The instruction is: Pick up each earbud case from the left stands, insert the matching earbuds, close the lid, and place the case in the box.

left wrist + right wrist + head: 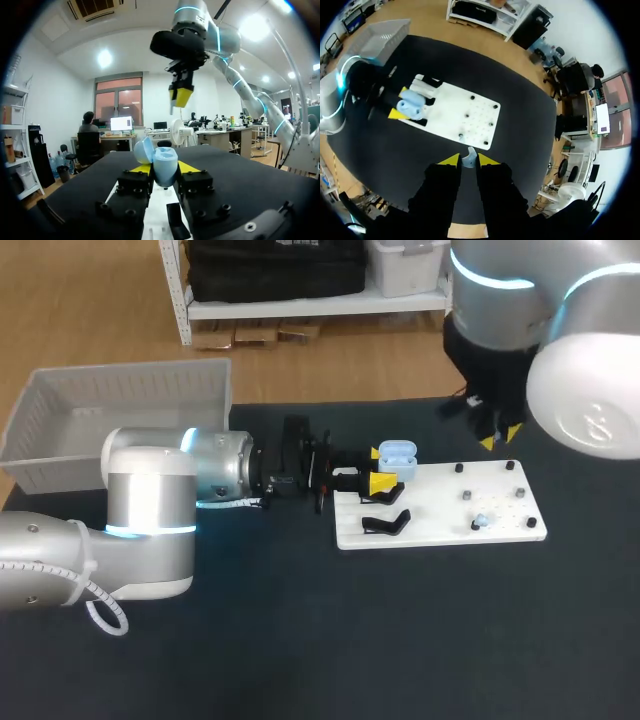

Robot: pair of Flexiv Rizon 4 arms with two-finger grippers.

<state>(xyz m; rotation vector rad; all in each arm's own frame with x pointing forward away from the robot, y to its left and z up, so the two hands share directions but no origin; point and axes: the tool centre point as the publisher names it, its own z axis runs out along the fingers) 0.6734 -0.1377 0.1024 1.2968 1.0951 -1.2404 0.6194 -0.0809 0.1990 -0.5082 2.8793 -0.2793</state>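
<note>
Black matting is laid over the table [300,640], on which a white stand board [430,510] is set, with a pale plastic box [120,400] at the far left corner. The light blue earbud case [397,453] is clamped from both sides, lid open, by the fingers of the left gripper [380,468], just over the board's left end. The right gripper [468,160] is held high above the board, drawn nearly closed on a small pale blue earbud [469,158]. Another earbud [481,522] lies on the board. Insertion is judged to be the step in hand: the held earbud must be lowered and lined up with a socket in the open case.
</note>
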